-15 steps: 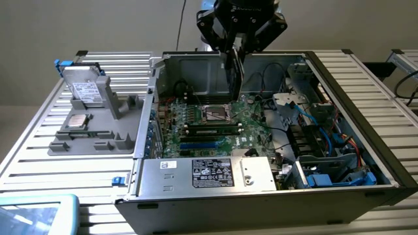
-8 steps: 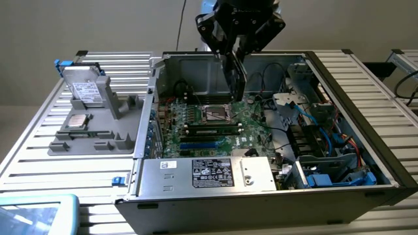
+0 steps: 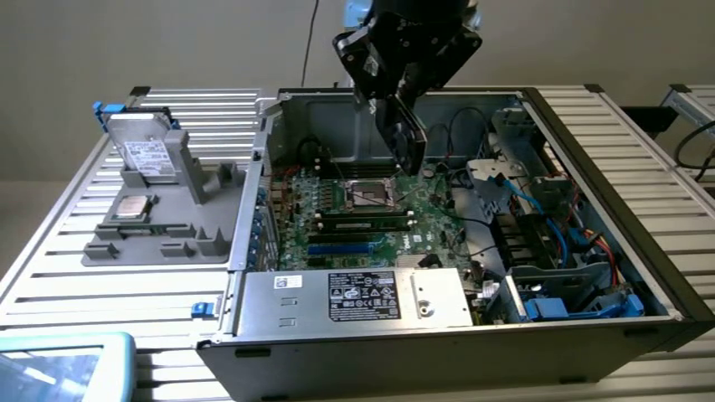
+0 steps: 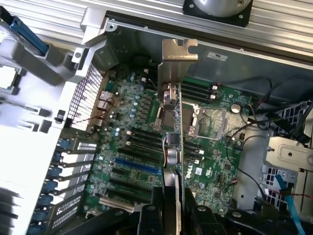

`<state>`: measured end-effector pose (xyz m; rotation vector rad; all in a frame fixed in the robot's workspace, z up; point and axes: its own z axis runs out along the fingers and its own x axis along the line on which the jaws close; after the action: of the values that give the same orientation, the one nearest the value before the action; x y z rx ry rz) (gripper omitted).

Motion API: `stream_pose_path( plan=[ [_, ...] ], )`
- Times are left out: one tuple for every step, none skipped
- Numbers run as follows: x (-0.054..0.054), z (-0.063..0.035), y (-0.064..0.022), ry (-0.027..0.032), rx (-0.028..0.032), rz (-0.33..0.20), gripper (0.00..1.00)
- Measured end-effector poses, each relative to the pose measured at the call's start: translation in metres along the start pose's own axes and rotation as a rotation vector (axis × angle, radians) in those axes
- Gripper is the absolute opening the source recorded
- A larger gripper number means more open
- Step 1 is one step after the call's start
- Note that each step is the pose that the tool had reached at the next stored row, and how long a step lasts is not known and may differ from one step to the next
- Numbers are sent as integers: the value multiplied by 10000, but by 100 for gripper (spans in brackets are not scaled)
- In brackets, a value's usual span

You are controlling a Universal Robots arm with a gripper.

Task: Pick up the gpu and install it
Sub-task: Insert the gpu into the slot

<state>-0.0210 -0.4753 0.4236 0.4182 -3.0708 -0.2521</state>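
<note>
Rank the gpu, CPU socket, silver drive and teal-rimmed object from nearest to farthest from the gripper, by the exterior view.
1. gpu: clamped in the gripper, above the open case.
2. CPU socket: on the motherboard, beneath the card.
3. silver drive: on the grey tray outside the case, toward the exterior view's left.
4. teal-rimmed object: the exterior view's lower-left corner, farthest.

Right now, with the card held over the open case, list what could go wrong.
1. The graphics card, clamped in the gripper, seems to hang near the processor socket, not over a slot; lowering here could strike it.
2. Loose black cables beside it may snag.
3. Its metal bracket could catch the case wall.
</note>
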Motion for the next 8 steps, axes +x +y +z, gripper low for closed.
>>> stream_pose_path(
  plan=[
    [0, 4, -1, 30, 1, -184, 27],
    [0, 7, -1, 58, 3, -350, 27],
    [0, 11, -2, 88, 5, -533, 27],
    [0, 14, -2, 119, 7, -715, 27],
    [0, 17, -3, 149, 8, -893, 27],
    [0, 19, -3, 179, 10, -1075, 27],
    [0, 21, -3, 208, 11, -1253, 27],
    [0, 22, -4, 238, 14, -1430, 27]
  ],
)
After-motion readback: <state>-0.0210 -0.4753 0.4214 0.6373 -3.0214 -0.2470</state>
